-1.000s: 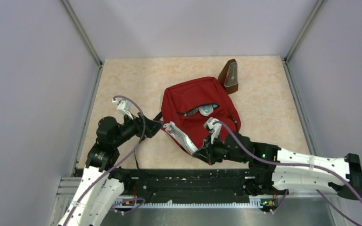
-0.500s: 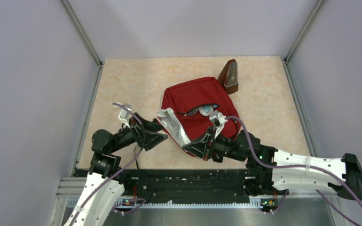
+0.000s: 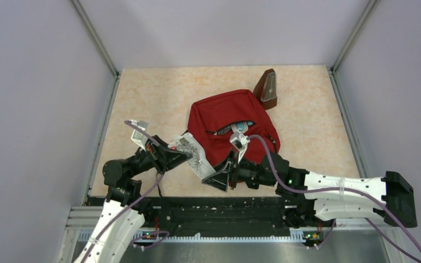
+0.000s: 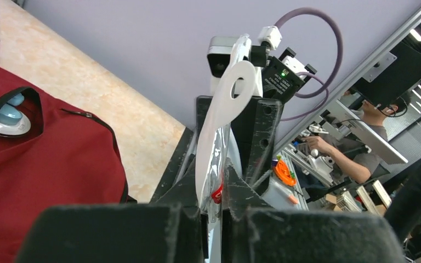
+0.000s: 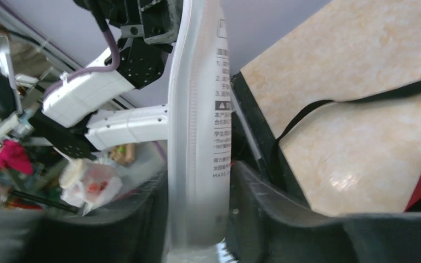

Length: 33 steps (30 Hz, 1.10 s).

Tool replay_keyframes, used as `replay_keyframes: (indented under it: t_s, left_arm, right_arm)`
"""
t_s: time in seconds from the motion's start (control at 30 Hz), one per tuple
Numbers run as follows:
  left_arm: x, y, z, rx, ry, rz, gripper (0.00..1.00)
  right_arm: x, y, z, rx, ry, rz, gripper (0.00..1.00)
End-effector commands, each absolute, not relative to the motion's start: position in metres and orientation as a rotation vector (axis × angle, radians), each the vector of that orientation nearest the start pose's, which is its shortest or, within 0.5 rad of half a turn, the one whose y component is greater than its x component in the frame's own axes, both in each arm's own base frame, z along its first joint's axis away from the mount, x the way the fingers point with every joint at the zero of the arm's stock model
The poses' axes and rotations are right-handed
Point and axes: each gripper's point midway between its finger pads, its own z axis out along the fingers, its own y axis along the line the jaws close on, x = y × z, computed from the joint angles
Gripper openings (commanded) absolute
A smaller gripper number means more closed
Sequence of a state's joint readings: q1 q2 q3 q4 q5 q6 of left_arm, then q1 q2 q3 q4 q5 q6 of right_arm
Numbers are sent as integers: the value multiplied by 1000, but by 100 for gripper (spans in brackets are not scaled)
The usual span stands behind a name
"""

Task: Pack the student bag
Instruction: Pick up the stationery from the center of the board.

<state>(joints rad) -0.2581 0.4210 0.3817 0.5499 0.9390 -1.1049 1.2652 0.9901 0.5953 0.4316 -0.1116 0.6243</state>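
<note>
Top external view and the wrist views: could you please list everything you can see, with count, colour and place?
student bag: one, red with black zips, middle of the table, pocket open.
blue-and-white item: one, inside the bag's open pocket; what it is cannot be told.
metronome: one, brown, at the bag's far right corner.
flat packet: one, white with printed text, at the bag's near left side, gripped from one end.
table: one, beige marbled top.
left end effector: one, black, shut on the flat packet.
right end effector: one, black, opening around the flat packet.
</note>
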Motion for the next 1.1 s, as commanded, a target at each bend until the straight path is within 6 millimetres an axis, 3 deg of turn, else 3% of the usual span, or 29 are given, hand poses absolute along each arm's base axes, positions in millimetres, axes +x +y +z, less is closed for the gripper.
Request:
replay_keyframes:
  t_s: [0.0, 0.07, 0.13, 0.27, 0.47, 0.6, 0.63, 0.73, 0.87, 0.9, 0.93, 1.0, 1.07]
  left_arm:
    - [118, -199, 331, 427, 1377, -1605, 0]
    - [128, -196, 327, 373, 1406, -1558, 0]
    - [137, -194, 323, 333, 1432, -1513, 0]
    - [138, -196, 322, 326, 1453, -1531, 0]
    - [132, -200, 321, 353, 1484, -1595, 0]
    - [128, -200, 324, 373, 1479, -1604, 0]
    - [127, -201, 325, 381, 1479, -1606, 0]
    - [126, -201, 324, 394, 1483, -1605, 0]
    - [131, -202, 320, 392, 1499, -1592, 0]
    - [134, -202, 318, 390, 1510, -1575, 9]
    - [141, -202, 310, 375, 1548, -1548, 25]
    - [162, -197, 290, 359, 1613, -1391, 58]
    - [185, -188, 274, 321, 1678, -1232, 79]
  right_arm:
    - [81, 364, 286, -616, 1593, 1494, 61]
    - [97, 353, 277, -581, 1634, 1371, 84]
    - [110, 339, 273, -552, 1635, 1268, 96]
    - [112, 330, 280, -590, 1546, 1240, 99]
    - [113, 349, 281, -665, 1496, 1259, 94]
    - [114, 364, 264, -711, 1550, 1284, 77]
    - [113, 364, 262, -713, 1552, 1306, 64]
    - [113, 362, 263, -660, 1554, 1386, 41]
    - [113, 354, 268, -571, 1552, 1511, 2]
    - [115, 352, 266, -544, 1567, 1521, 0]
    - [120, 348, 263, -509, 1593, 1508, 0]
    - [146, 333, 250, -371, 1698, 1416, 0]
    - [172, 309, 236, -232, 1790, 1339, 0]
